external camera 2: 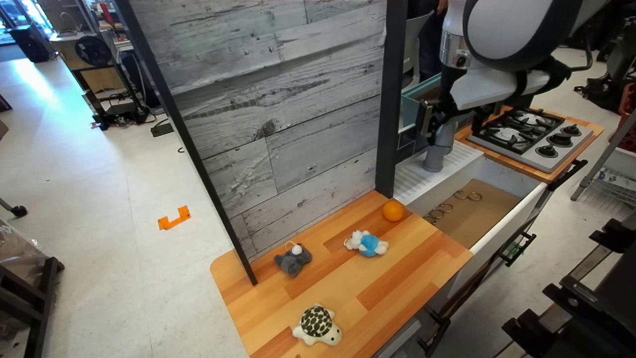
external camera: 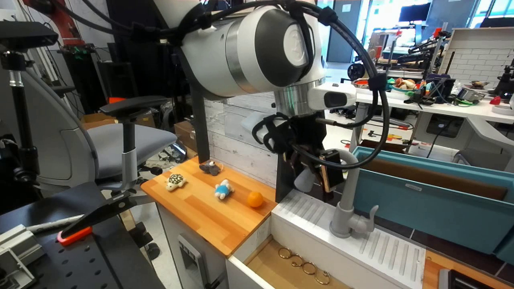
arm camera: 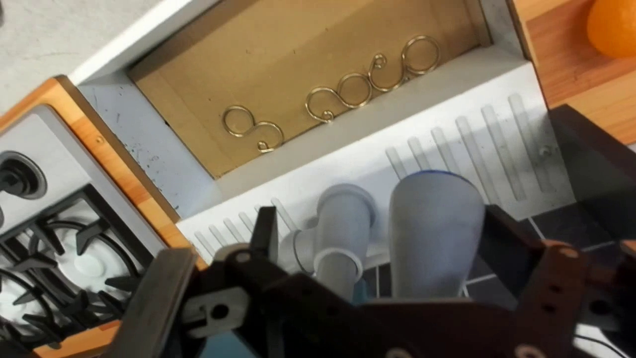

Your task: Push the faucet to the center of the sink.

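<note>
In the wrist view, the white-walled basin (arm camera: 278, 64) holding gold hooks (arm camera: 339, 96) lies at 12 o'clock from the faucet (arm camera: 344, 226), upright on a ribbed ledge (arm camera: 367, 164). The end effector (arm camera: 381, 219) gapes wide, the spout (arm camera: 437, 238) between its fingers (arm camera: 265, 233). An exterior view shows brown material (external camera: 437, 176) inside the teal bin (external camera: 417, 212).

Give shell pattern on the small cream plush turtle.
The shell is mottled, dark on cream; clearest in an exterior view.
</note>
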Controlling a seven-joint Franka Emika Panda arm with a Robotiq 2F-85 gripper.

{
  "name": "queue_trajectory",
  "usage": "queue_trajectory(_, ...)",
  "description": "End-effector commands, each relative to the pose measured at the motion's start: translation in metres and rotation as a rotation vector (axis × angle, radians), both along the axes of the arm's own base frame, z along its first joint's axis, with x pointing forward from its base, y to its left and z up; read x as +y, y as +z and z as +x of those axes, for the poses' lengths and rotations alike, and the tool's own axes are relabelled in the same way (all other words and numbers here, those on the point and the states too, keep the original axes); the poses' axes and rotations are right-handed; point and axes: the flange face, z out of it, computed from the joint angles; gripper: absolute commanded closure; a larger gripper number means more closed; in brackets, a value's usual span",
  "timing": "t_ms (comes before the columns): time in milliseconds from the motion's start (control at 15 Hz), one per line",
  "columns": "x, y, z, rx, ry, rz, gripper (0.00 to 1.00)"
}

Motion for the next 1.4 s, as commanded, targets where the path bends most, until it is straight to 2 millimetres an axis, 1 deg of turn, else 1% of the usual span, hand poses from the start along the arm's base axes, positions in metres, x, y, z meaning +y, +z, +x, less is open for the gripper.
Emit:
queue_trajectory(0,-0.019,-0.003,-0.022,0.088,-0.041,-0.019,0.00)
queue_trajectory(133,-0.031,-0.002,-0.031,0.114,-0.062,-0.028,0.00)
queue_trajectory(400,-0.051,0.006,-0.041,0.112,-0.086,-0.046,0.00)
queue_trajectory(667,-0.068,0.018,-0.043,0.083,-0.114,-0.065,0.00)
queue_trajectory(1000,-0.095,0.035,-0.051,0.073,-0.214,-0.059,0.00)
queue_trajectory(1133,-0.101,0.040,-0.054,0.090,-0.242,-0.048,0.00)
queue_trajectory(1333,-0.107,0.054,-0.058,0.126,-0.257,-0.030,0.00)
